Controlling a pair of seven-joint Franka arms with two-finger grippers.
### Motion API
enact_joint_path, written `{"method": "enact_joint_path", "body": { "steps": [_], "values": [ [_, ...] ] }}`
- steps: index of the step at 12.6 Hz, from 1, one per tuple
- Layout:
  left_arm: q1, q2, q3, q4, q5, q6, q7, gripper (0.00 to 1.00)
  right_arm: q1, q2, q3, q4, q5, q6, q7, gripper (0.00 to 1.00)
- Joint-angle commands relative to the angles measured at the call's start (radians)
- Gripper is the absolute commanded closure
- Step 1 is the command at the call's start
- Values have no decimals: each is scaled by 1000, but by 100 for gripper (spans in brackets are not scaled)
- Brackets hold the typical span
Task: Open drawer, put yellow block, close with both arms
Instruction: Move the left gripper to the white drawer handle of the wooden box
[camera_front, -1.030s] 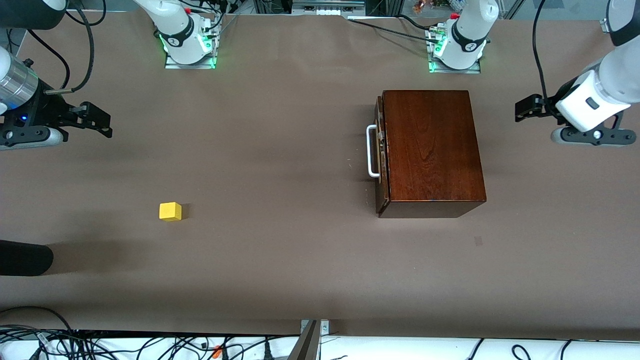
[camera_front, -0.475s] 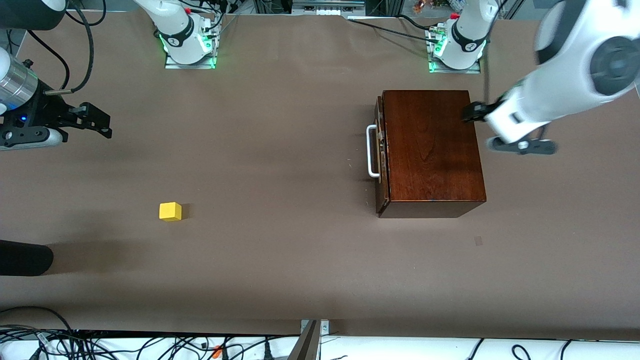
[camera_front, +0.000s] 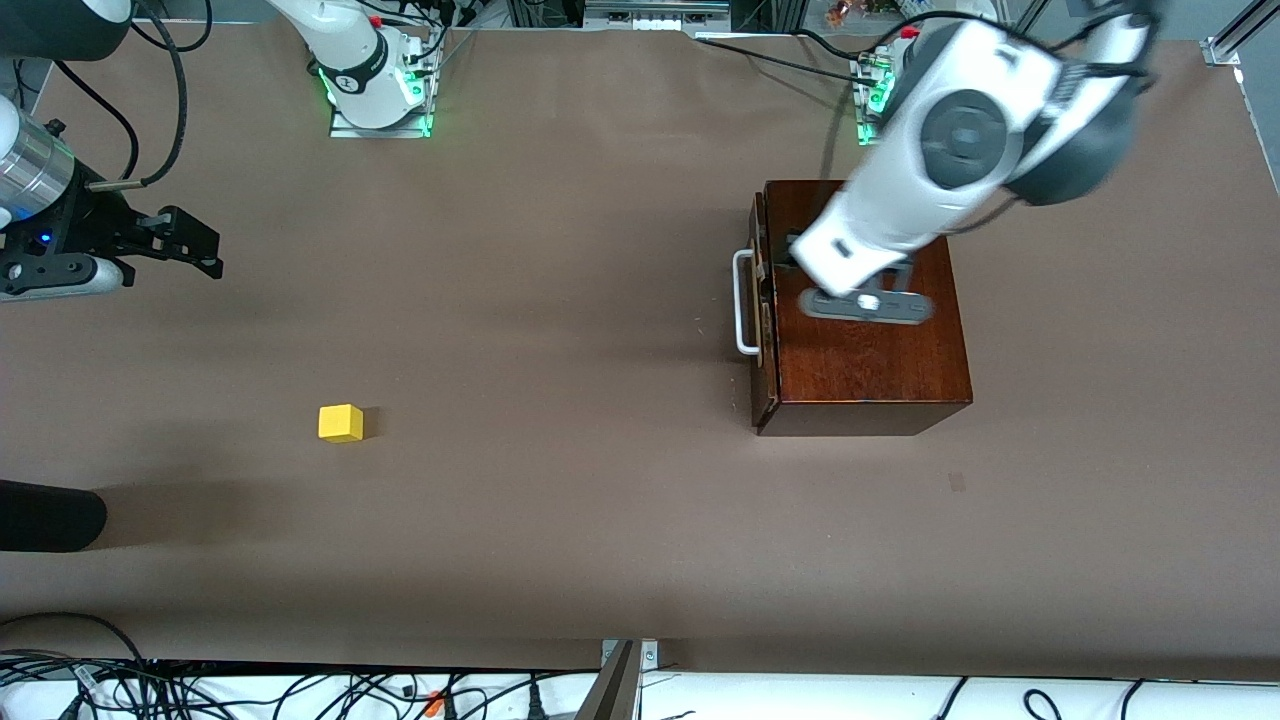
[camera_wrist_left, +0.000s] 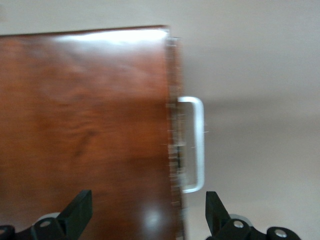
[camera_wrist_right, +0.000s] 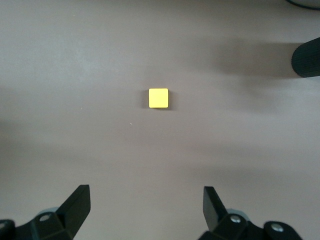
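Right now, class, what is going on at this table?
The left gripper hangs open over the wooden box, near the drawer's white handle. The drawer is shut. The yellow block lies untouched on the table, toward the right arm's end. The right gripper waits open above the table there, holding nothing.

High front camera faces robots, wrist cameras look down — closer

Left claw (camera_wrist_left: 145, 220) over box (camera_front: 880, 360); yellow block (camera_front: 340, 423) well apart.
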Motion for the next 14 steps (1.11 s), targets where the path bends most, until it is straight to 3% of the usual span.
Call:
{"method": "enact_joint_path", "body": {
  "steps": [1,5,14],
  "values": [
    [-135,118,9,86,57,31,-85,0,-8,6,5,16,9,25,3,0],
    [-273,216,9,100,310,62,-276,0,-8,6,5,16,9,31,11,0],
    [-281,316,10,103,419,120,-316,0,-11,57,5,15,43,96,11,0]
  ]
}}
